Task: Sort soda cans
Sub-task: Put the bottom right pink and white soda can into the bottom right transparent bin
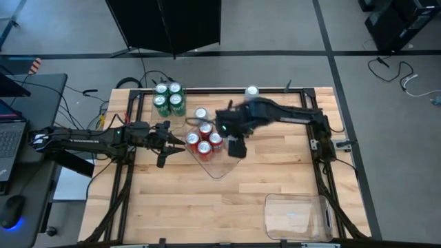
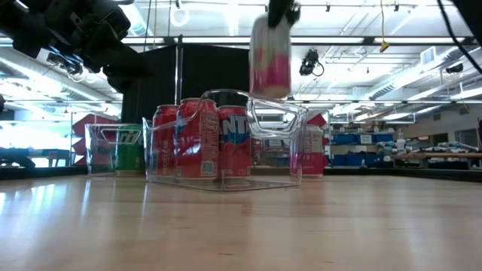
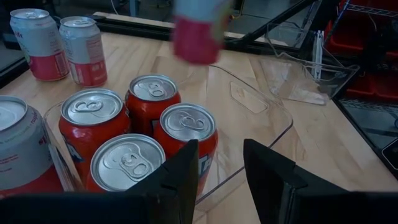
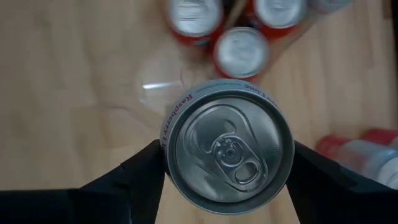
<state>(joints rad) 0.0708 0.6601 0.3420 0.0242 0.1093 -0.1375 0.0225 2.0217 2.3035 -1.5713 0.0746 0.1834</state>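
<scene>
My right gripper [image 4: 227,180] is shut on a silver-grey soda can [image 4: 227,152], high above the table beside the clear tray [image 3: 261,118] of red cans [image 3: 186,127]. In the low view that can [image 2: 269,56] hangs well above the tray [image 2: 279,128]. My left gripper [image 3: 221,180] is open at the tray's left side and touches nothing. The red cans [image 1: 204,140] stand upright in their tray. Green cans [image 1: 169,98] stand in another tray at the far edge. Other silver-grey cans [image 3: 59,43] stand on the table on their bases. My right gripper pinches the silver-grey can's upper wall [image 4: 171,149] between its two fingers [image 4: 134,180], one on each side just below the rim. The fingers come from above, pointing down. The can is upright and lifted clear of the table.
An empty clear tray [image 1: 296,217] sits at the table's near right corner. Two silver-grey cans stand near the far edge, another [image 1: 200,114] just beyond the red tray. Bare wood spans the table's near half [image 1: 207,207]. A black frame borders the table.
</scene>
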